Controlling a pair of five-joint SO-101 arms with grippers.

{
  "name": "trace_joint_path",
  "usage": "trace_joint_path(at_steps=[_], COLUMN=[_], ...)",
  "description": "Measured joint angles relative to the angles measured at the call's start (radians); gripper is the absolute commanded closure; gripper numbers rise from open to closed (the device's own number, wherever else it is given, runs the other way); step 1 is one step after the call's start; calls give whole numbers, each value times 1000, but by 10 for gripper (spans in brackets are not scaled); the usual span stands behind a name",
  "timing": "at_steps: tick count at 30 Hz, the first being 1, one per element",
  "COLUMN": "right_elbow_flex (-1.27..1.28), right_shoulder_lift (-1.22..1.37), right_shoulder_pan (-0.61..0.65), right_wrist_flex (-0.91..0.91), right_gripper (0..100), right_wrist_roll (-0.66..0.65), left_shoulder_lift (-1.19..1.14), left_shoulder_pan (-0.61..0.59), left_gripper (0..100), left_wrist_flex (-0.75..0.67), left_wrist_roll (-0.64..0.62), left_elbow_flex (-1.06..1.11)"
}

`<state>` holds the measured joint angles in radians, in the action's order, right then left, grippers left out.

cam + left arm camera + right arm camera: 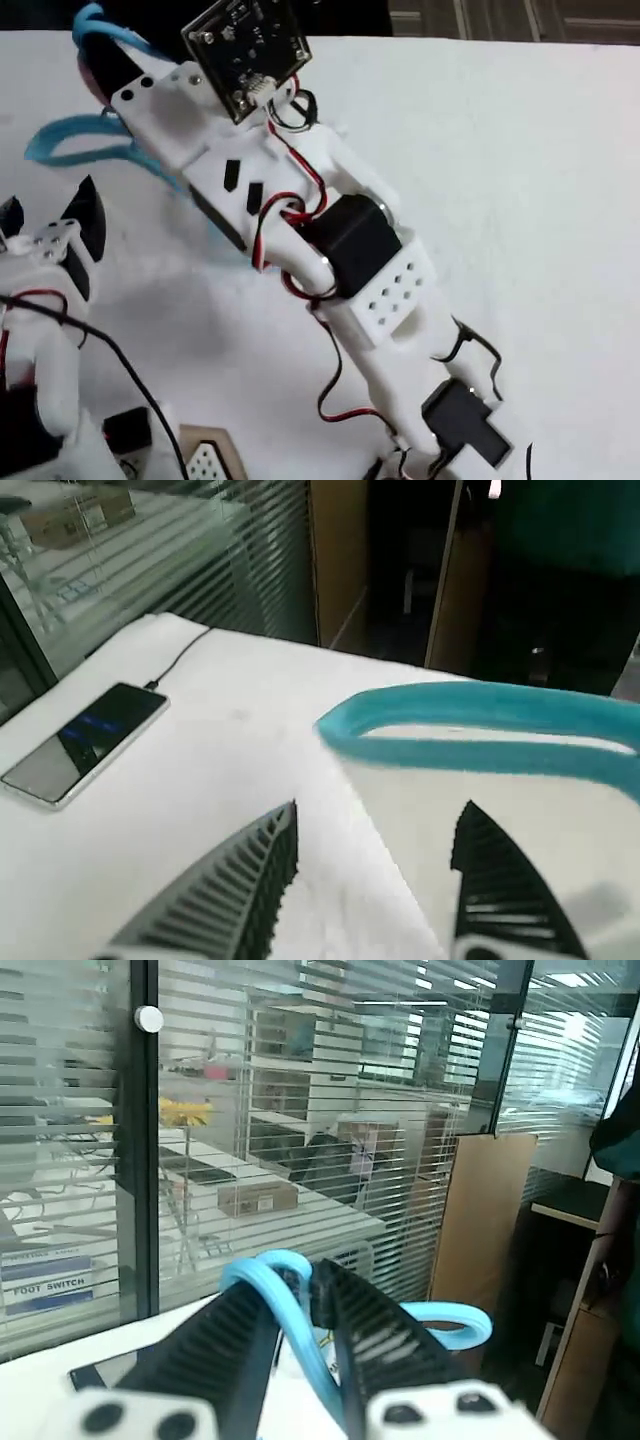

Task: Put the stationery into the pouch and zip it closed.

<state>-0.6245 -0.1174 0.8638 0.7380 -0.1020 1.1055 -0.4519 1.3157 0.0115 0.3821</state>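
risk: right gripper (300,1278) is clenched on just the thin rim of the floppy blue-edged soft pouch (242,1266), left gripper (380,815) released just beside that pouch, so any tug likely slips the rim and collapses the mouth.

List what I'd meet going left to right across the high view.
Open left gripper → wrist camera board on the right arm → black servo → black block lower on that arm. The blue strap overlaps the left gripper sideways, so it is left out.
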Motion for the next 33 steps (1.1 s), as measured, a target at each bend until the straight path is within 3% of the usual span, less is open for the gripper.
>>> trace_joint_path(at_steps=[11, 22, 33], right_elbow_flex=[295, 305, 307], right_shoulder_lift=[-23, -25, -60], right_shoulder_pan=[-14, -12, -9], right_wrist_flex=[-5, -49, -57], right_gripper=[981, 981, 981], right_wrist_roll=[0, 0, 0], left_shoulder_lift=[-26, 127, 133], left_shoulder_pan=[0, 0, 0], left_gripper=[754, 754, 755], left_wrist_flex=[175, 433, 460], left_wrist_roll=[0, 0, -6], left_elbow_flex=[-9, -180, -190])
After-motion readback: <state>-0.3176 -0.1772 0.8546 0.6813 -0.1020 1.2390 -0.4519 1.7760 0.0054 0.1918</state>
